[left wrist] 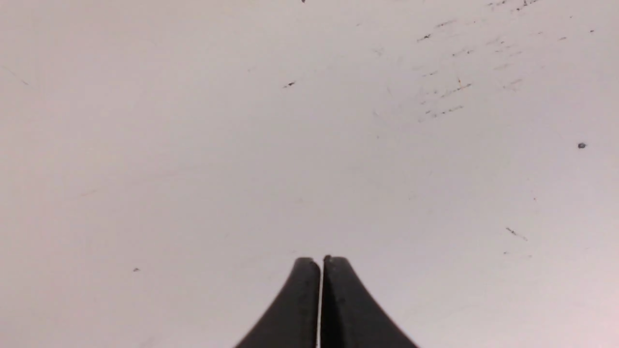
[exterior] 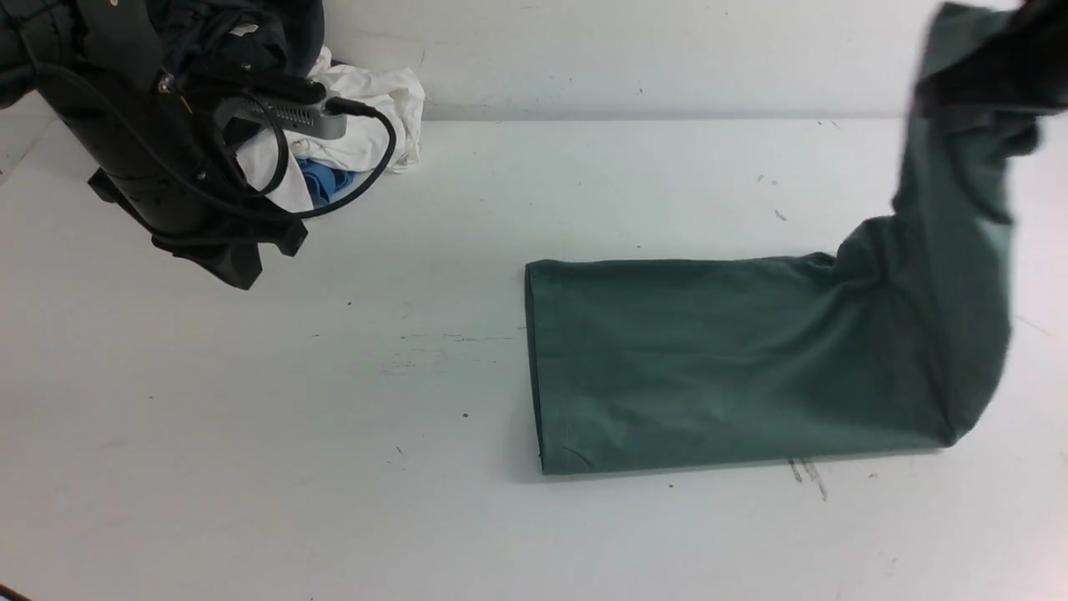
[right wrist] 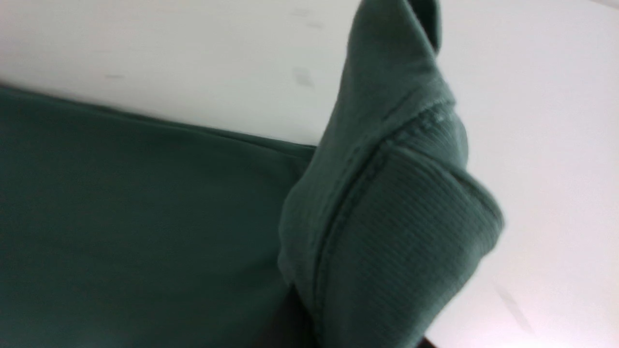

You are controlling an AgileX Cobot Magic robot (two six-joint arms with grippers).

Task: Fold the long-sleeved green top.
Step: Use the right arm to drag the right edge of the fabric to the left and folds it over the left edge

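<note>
The green long-sleeved top [exterior: 717, 359] lies on the white table [exterior: 250, 434] as a long folded band, right of centre. Its right end rises off the table to my right gripper [exterior: 980, 88], which is high at the far right, blurred, and shut on the cloth. In the right wrist view a ribbed green edge [right wrist: 406, 232] drapes over the jaws and hides them. My left gripper [left wrist: 321, 261] is shut with nothing in it, above bare table. The left arm [exterior: 142, 150] hangs at the back left, well away from the top.
A heap of white cloth [exterior: 371, 117] with a blue garment [exterior: 321, 179] sits at the back left behind the left arm, and a black garment [exterior: 242, 29] lies above it. A wall [exterior: 626, 50] bounds the table's far edge.
</note>
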